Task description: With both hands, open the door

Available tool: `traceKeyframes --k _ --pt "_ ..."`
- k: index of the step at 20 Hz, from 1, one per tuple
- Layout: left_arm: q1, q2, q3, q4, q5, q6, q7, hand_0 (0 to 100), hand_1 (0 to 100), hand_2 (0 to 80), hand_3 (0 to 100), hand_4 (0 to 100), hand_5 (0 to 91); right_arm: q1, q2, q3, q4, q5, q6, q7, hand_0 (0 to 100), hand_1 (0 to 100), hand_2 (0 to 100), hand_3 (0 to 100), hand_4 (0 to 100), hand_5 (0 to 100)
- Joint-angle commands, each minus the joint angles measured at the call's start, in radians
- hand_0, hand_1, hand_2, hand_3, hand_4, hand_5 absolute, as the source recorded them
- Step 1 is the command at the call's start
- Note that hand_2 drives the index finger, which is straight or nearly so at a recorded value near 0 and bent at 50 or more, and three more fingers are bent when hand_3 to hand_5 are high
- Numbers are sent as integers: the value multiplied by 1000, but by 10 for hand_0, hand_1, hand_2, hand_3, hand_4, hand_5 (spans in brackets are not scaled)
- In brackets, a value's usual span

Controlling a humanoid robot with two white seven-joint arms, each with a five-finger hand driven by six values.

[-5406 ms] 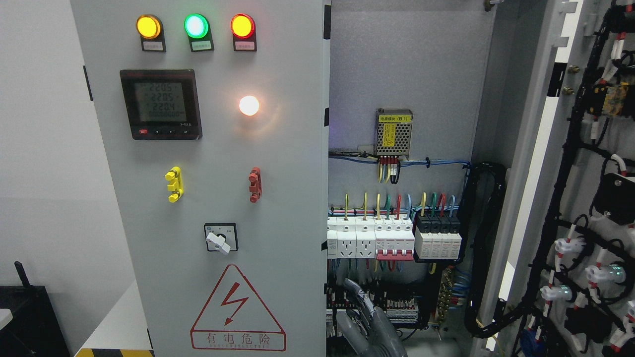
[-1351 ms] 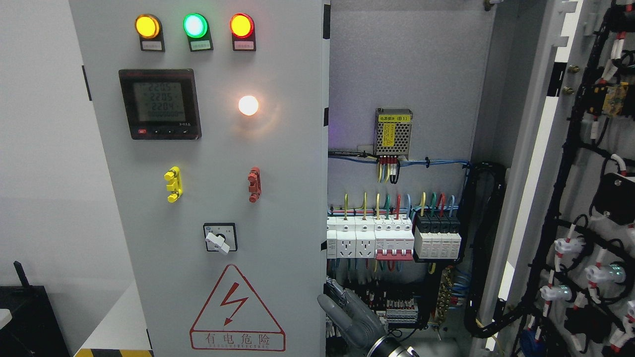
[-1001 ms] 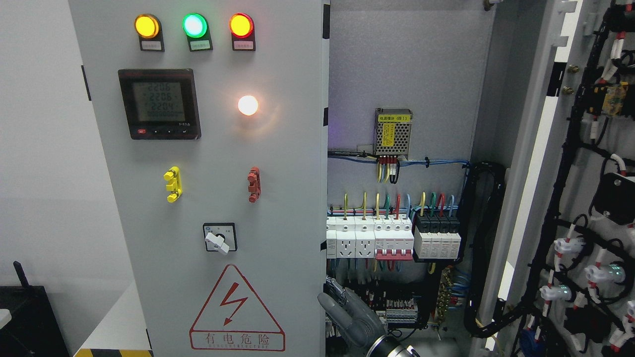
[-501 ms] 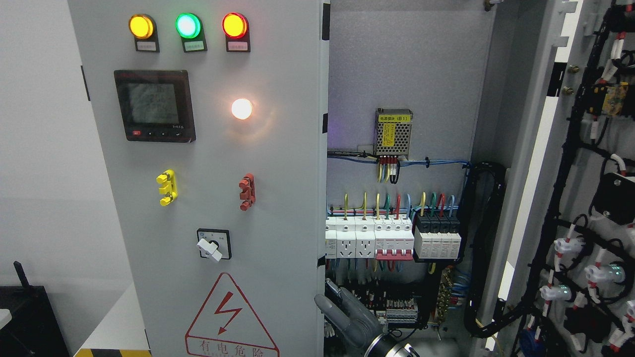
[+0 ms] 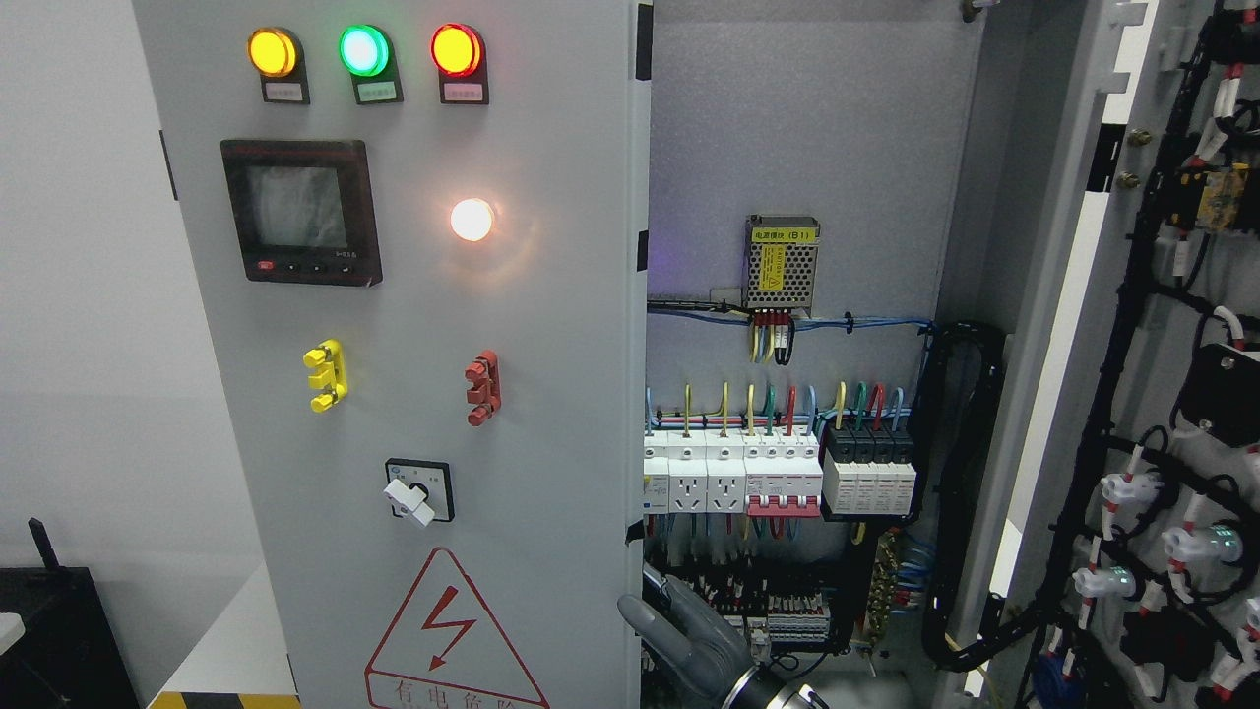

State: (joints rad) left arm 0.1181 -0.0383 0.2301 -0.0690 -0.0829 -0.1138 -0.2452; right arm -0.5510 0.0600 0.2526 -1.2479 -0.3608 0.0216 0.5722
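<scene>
Left cabinet door [image 5: 413, 394]: grey steel panel filling the left half of the head view, its free right edge standing just proud of the cabinet frame, so the door is slightly ajar. Fitted on its face, top to bottom: three lit indicator lamps, yellow [image 5: 268, 51], green [image 5: 361, 50] and red [image 5: 455, 49]; a black digital meter [image 5: 300, 211] (display too dim to read); a glowing white lamp [image 5: 472, 220]; a yellow handle [image 5: 325, 375] and a red handle [image 5: 482, 388]; a white rotary selector switch [image 5: 417, 490]; a red lightning warning triangle [image 5: 453, 640]. Right hand [image 5: 684, 640]: grey, its arm entering from the bottom edge right of the middle, fingers extended and loosely spread, holding nothing, set against the free edge of the left door near its foot; whether it touches the edge cannot be told. Cabinet interior [image 5: 797, 128]: grey back plate carrying a perforated power supply module [image 5: 782, 262] with a yellow label, a row of white circuit breakers [image 5: 733, 478] with coloured wires above, and a black module block [image 5: 868, 471] beside them. Right cabinet door [image 5: 1171, 394]: swung wide open at the far right, inner face showing, laced with black cable harness.
</scene>
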Motion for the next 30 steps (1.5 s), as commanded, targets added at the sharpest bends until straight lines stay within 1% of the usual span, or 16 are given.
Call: traceKeyframes --k 1,4,9,12,15,18,21,24,28,30 --pt "0 0 0 0 0 0 0 120 389 0 0 0 0 6 0 20 -33 -20 3 9 120 389 0 0 0 0" --pt "0 0 0 0 0 0 0 120 389 0 0 0 0 16 0 43 -59 -20 5 47 120 389 0 0 0 0" --pt "0 0 0 0 0 0 0 120 389 0 0 0 0 23 3 68 -80 -26 8 51 120 389 0 0 0 0" --pt "0 0 0 0 0 0 0 120 389 0 0 0 0 29 3 85 -99 -99 9 51 120 389 0 0 0 0" --pt "0 0 0 0 0 0 0 120 389 0 0 0 0 43 1 96 -119 -105 8 54 120 389 0 0 0 0" --pt "0 0 0 0 0 0 0 120 389 0 0 0 0 55 0 122 -151 -107 8 71 120 389 0 0 0 0" --pt "0 0 0 0 0 0 0 120 389 0 0 0 0 74 0 145 -180 -110 8 71 120 389 0 0 0 0" --pt "0 0 0 0 0 0 0 120 389 0 0 0 0 98 -2 180 -215 -159 8 71 120 389 0 0 0 0" --pt "0 0 0 0 0 0 0 120 389 0 0 0 0 118 -2 195 -261 -179 8 72 120 389 0 0 0 0" --pt "0 0 0 0 0 0 0 120 389 0 0 0 0 125 -5 218 -274 -191 8 75 120 389 0 0 0 0"
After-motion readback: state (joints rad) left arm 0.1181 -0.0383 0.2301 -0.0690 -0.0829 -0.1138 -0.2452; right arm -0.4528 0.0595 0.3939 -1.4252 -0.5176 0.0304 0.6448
